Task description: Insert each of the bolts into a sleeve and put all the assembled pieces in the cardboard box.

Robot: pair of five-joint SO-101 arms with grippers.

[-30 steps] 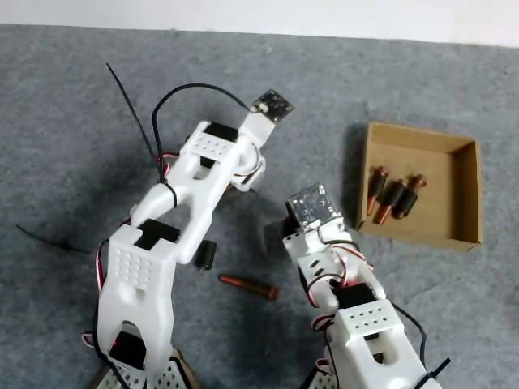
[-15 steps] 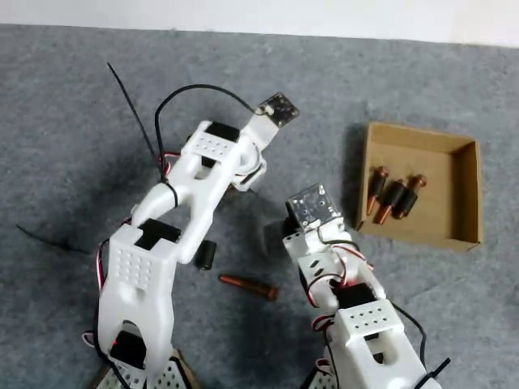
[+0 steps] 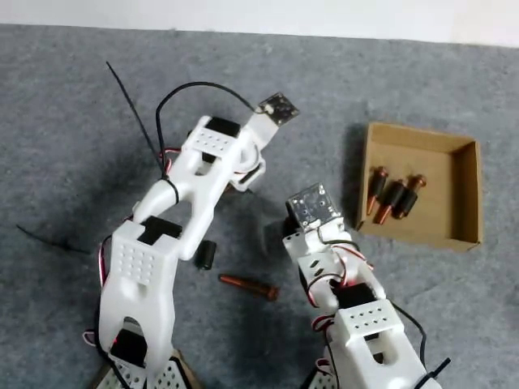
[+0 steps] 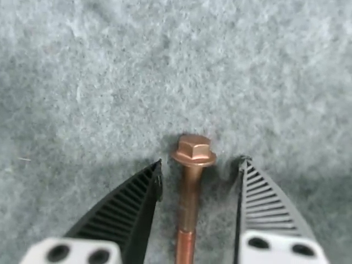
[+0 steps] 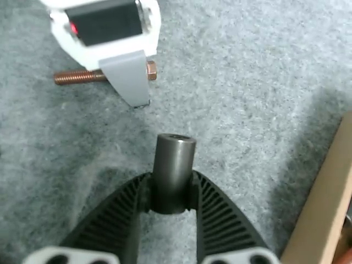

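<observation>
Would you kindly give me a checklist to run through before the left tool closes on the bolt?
1. Bolt lies between the left tool's open fingers: ok.
2. Gap on each side of the bolt's shaft: ok.
3. Left fingers low enough to grip: ok.
4. Right tool shut on the sleeve: ok.
5. Sleeve's open end sticks out past the right fingers: ok.
6. Cardboard box has bare floor left: ok.

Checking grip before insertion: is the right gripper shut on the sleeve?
Shut: the right gripper clamps the sleeve, fingers touching both its sides.
</observation>
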